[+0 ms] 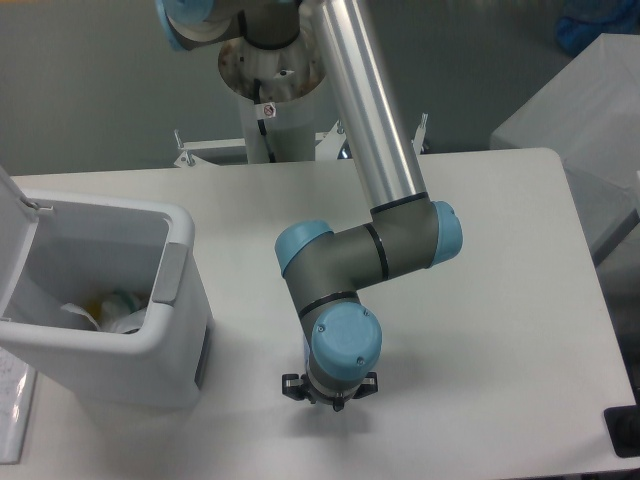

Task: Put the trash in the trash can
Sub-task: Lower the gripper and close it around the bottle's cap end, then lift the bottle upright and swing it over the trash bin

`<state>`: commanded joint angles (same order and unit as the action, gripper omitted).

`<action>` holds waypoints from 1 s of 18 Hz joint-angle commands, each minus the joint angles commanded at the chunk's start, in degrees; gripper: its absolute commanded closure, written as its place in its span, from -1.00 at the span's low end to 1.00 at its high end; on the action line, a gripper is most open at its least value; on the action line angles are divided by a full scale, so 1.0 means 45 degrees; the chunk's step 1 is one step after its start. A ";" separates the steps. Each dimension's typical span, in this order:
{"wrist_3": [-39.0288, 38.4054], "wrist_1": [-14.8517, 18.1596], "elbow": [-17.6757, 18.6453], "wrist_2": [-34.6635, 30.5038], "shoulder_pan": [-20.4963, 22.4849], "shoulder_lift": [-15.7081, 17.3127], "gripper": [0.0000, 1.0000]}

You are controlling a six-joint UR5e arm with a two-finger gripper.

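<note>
The trash can (pixel 175 330) is a white bin at the left of the table, with its lid (pixel 15 230) swung open and a grey latch (pixel 170 272) on its rim. Crumpled white and clear trash (pixel 105 312) lies inside it at the bottom. No wrapper or bottle shows on the tabletop. My gripper (pixel 331 392) points straight down near the table's front edge, to the right of the can. The blue wrist joint (pixel 345 340) covers it from above, so only black edges of it show. Its fingers and anything between them are hidden.
The arm's silver upper link (pixel 365 100) runs from the base (pixel 270 70) at the back down to the elbow (pixel 400 240) over the middle of the table. A grey block (pixel 590 130) stands off the right edge. A black object (pixel 625 432) sits at the front right corner.
</note>
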<state>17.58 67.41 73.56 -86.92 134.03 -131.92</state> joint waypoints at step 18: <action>-0.0078 -0.0078 -0.0819 0.4801 0.1484 0.3535 1.00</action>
<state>17.23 67.06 69.88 -65.32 140.71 -116.02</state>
